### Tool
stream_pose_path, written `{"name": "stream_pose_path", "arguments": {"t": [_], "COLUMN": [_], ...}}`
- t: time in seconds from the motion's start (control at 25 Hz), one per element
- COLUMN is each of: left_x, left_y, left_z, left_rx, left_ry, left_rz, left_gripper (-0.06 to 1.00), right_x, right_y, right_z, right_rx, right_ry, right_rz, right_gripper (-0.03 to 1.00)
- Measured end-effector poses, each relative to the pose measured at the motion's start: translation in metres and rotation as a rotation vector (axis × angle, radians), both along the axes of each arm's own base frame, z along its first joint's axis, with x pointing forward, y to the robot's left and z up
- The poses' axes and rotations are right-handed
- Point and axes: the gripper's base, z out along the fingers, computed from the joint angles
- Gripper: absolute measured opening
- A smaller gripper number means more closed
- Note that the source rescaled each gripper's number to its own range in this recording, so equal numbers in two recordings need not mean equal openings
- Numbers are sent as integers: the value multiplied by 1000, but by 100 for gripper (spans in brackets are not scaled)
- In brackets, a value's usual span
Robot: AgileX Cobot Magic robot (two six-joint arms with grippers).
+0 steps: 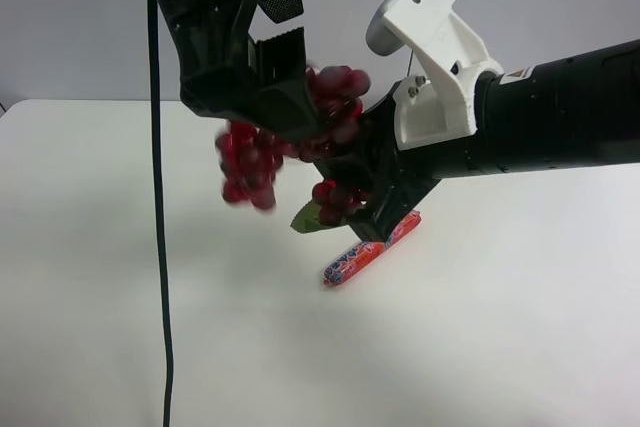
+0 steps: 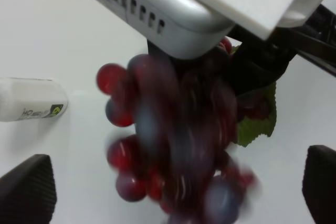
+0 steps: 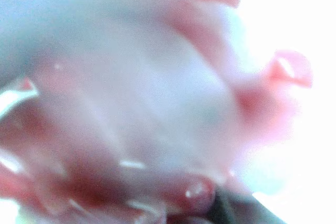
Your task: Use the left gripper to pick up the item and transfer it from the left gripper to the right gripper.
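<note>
My left gripper gapes wide, holding nothing; the item hangs above the table between its pads, so my right gripper, clamped near the leaf, must bear it.

- The white table has a plain, matte top.
- A red-blue sausage-shaped pack lies flat near its middle, slanted toward the far edge.
- A white bottle lies on its side.
</note>
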Motion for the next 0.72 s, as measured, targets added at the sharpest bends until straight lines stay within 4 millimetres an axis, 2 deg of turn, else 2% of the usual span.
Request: {"name": "stream_pose_path", "arguments": {"t": [0.16, 0.48, 0.72], "left_x": [0, -1, -8], "left_y": [0, 6, 27], "left_z": [0, 0, 23], "left_rx": [1, 34, -47], "left_ry": [0, 11, -20], "left_rz": [0, 29, 166], "left_gripper": [99, 100, 100], "right_x": [0, 0, 0], "right_y": [0, 0, 0], "right_z": [0, 0, 0], "right_rx": [-1, -1, -1], "right_ry": [0, 0, 0], "right_rz": [0, 0, 0], "right_gripper": [3, 2, 2]}}
